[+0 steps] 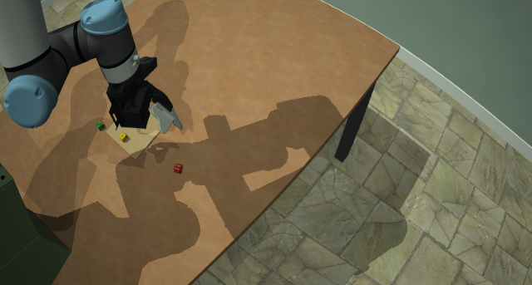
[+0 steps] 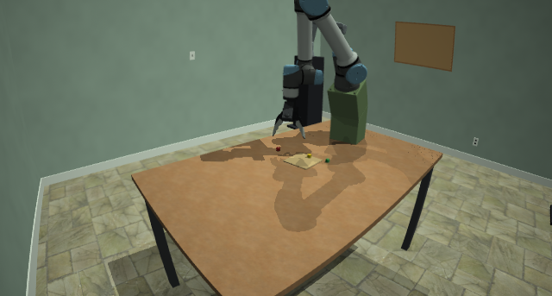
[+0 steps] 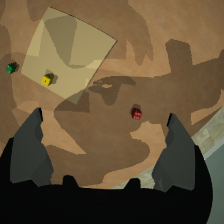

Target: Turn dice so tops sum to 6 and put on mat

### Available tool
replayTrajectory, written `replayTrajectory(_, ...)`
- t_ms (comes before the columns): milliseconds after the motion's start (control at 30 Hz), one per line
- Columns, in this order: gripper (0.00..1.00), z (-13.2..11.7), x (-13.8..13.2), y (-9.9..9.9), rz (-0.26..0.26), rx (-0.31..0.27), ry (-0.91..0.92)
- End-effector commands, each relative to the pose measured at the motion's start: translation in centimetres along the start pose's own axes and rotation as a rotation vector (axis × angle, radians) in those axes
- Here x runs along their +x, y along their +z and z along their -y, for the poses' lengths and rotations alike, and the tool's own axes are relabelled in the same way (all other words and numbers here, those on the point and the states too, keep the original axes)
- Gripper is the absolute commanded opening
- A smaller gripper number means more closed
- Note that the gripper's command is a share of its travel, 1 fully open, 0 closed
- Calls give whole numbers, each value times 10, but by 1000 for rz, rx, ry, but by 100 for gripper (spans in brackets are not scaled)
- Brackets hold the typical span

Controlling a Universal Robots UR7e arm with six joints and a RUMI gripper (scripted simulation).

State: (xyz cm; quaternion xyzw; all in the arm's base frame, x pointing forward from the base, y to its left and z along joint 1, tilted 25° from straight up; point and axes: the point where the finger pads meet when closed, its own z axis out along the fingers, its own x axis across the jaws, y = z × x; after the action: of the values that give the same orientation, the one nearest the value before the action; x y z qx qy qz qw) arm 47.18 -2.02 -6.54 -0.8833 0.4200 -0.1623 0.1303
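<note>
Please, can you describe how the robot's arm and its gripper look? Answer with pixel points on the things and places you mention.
The arm [image 1: 116,48] [image 2: 304,37] has light grey tubes, dark grey joints and rounded blue end caps. The gripper [image 2: 289,137] [image 3: 105,111] has a black, angular body and two grey fingers, tapering to narrow dark tips in the wrist view. I can make out no cable or lettering.

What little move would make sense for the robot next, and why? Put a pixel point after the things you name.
Probably lowering the open claw [image 1: 145,129] [image 2: 289,136] [image 3: 105,111] over the red die [image 1: 178,169] [image 2: 278,148] [image 3: 137,114]: that die lies off the mat [image 1: 137,148] [image 2: 304,164] [image 3: 90,45], and in the wrist view it appears between the spread fingers, though nearer one side.
</note>
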Motion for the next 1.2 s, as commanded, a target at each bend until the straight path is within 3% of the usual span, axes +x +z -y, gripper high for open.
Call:
replayTrajectory(0,100,-4,7,1,11,10,-174)
replayTrajectory(1167,100,-36,43,3,1,17,-988)
